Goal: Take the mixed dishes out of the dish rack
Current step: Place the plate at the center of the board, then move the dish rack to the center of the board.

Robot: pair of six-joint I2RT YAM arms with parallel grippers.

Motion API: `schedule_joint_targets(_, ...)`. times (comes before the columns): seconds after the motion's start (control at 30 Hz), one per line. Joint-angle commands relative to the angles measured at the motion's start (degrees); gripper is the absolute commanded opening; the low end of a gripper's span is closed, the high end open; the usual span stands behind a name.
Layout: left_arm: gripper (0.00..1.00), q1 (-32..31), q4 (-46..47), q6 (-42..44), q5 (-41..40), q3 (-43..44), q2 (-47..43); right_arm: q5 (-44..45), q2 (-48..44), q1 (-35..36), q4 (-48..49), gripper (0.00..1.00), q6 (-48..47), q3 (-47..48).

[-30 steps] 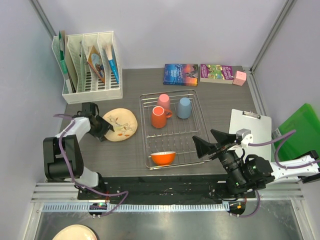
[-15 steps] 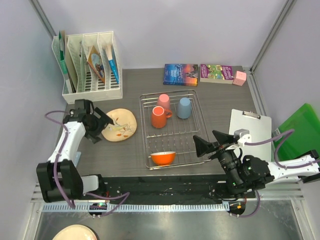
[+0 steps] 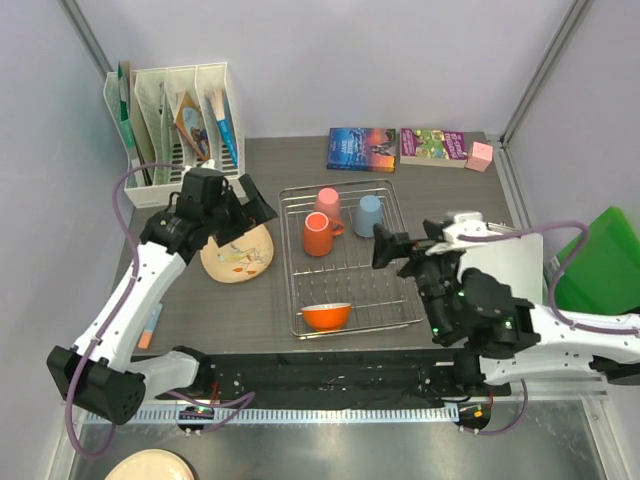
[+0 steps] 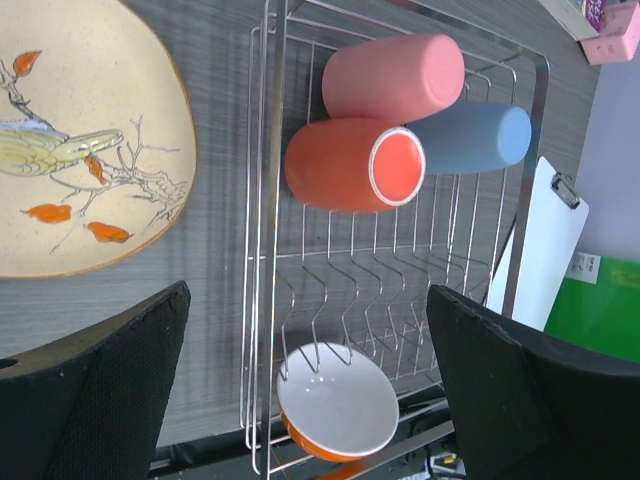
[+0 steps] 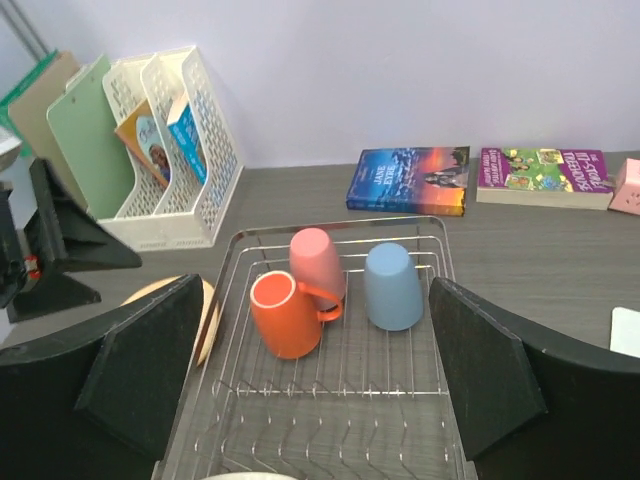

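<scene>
The dish rack stands mid-table. It holds an orange mug standing upright, a pink cup and a light blue cup upside down at the far end, and an orange bowl tilted in the near prongs. The floral plate lies on the table left of the rack. My left gripper is open and empty above the plate's far edge; its wrist view shows the plate, mug and bowl. My right gripper is open and empty over the rack's right rim, facing the mug.
A white file organiser stands at the far left. Two books and a pink block lie along the back. A clipboard and a green board are on the right. A pen lies near left.
My left gripper has risen from the plate's left side and swung right, above the plate's far edge. My right gripper has moved up and left to the rack's right rim. Both stayed open.
</scene>
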Motion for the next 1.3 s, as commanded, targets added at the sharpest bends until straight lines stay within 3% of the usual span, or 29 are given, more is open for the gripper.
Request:
schedule_joint_targets(0.0, 1.0, -1.4, 3.4, 1.4, -4.5, 1.3, 0.9, -8.9, 13.2, -5.8, -11.1, 0.99, 3.1, 9.5)
schedule_joint_targets(0.13, 1.0, -1.5, 6.0, 1.1, -5.1, 0.3, 0.3, -22.9, 22.3, -20.1, -25.7, 1.0, 14.1, 21.6)
schedule_joint_targets(0.33, 1.0, -1.5, 3.4, 1.9, -4.9, 2.9, 3.6, -42.3, 28.6, -42.1, -30.7, 1.0, 22.2, 25.8)
schedule_joint_targets(0.53, 1.0, -1.5, 4.9, 1.8, -4.1, 1.9, 6.6, -43.4, 32.8, -57.2, -31.7, 0.98, 29.1, 22.2)
schedule_joint_targets(0.63, 1.0, -1.5, 7.7, 1.8, -5.0, -0.8, 6.7, -49.9, 32.0, -58.8, -30.8, 0.96, 26.7, 18.6)
schedule_joint_targets(0.83, 1.0, -5.1, 15.7, 2.5, -15.8, -9.6, 2.4, -51.3, 34.1, -58.9, -31.5, 0.99, 26.0, 12.0)
schedule_joint_targets(1.27, 0.94, -10.8, 16.7, 4.4, -19.9, -6.6, 11.2, -51.6, 36.9, -58.8, -17.8, 0.79, 30.8, -1.6)
